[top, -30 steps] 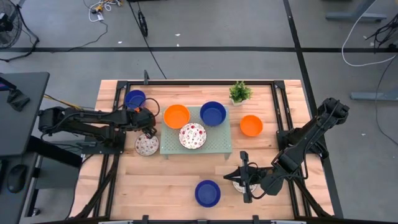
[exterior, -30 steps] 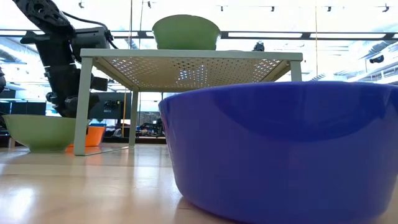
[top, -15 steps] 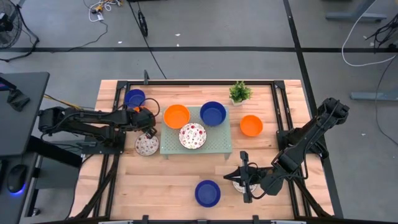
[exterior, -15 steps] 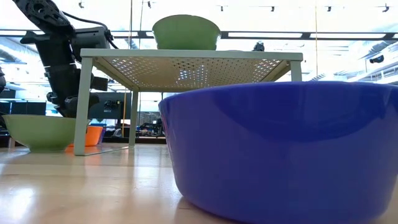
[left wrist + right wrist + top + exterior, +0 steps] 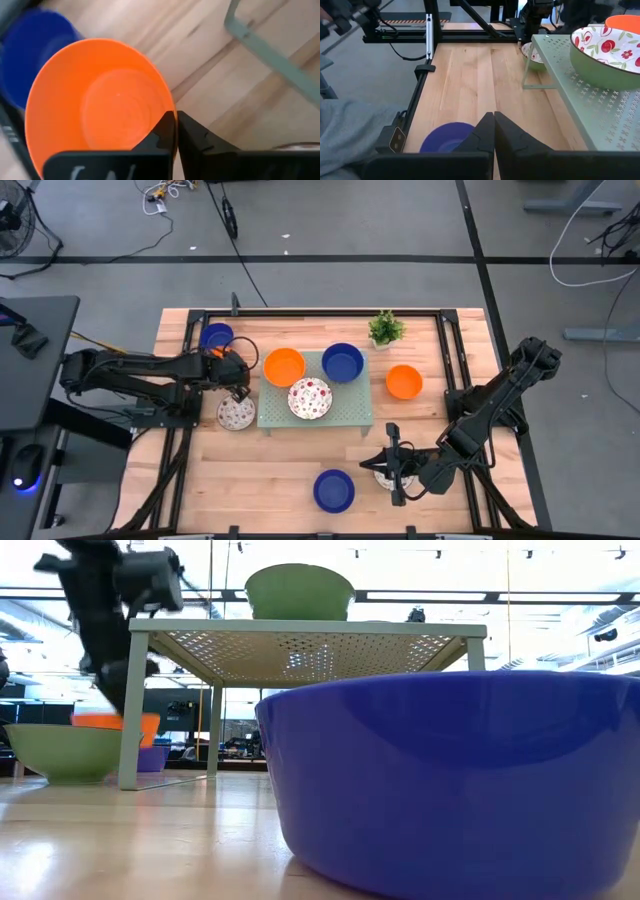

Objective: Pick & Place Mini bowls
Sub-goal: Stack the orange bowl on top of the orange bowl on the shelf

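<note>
Left wrist view: left hand (image 5: 175, 131) pinches an orange mini bowl's (image 5: 97, 102) rim, lifting begun; next, carry it to its spot. Right hand (image 5: 493, 131) waits shut, empty.

a: low view, left arm (image 5: 105, 615) motion-blurred; blue bowl (image 5: 450, 780) cut off at right and bottom edges.
b: left wrist view, orange bowl (image 5: 95, 100) rim hidden behind fingers (image 5: 160, 137), cropped at bottom.
</note>
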